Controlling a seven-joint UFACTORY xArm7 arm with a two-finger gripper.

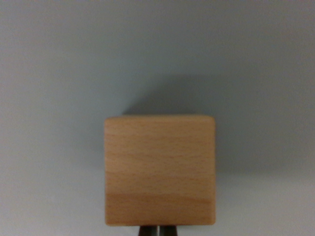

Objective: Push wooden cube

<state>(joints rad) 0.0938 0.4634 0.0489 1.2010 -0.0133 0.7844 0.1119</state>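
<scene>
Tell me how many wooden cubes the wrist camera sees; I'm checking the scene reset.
1. The light-brown wooden cube sits low at centre on the plain grey surface, just above the dark gripper tips at the bottom edge. Others may lie outside the view.

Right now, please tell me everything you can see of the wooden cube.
The wooden cube looks like light, pale-brown wood with fine horizontal grain and slightly rounded corners. One square face fills the lower middle of the wrist view. It rests flat on a plain grey surface and casts a soft shadow up and to the view's right. The gripper tips show just at its bottom edge, close together; contact is unclear.
</scene>
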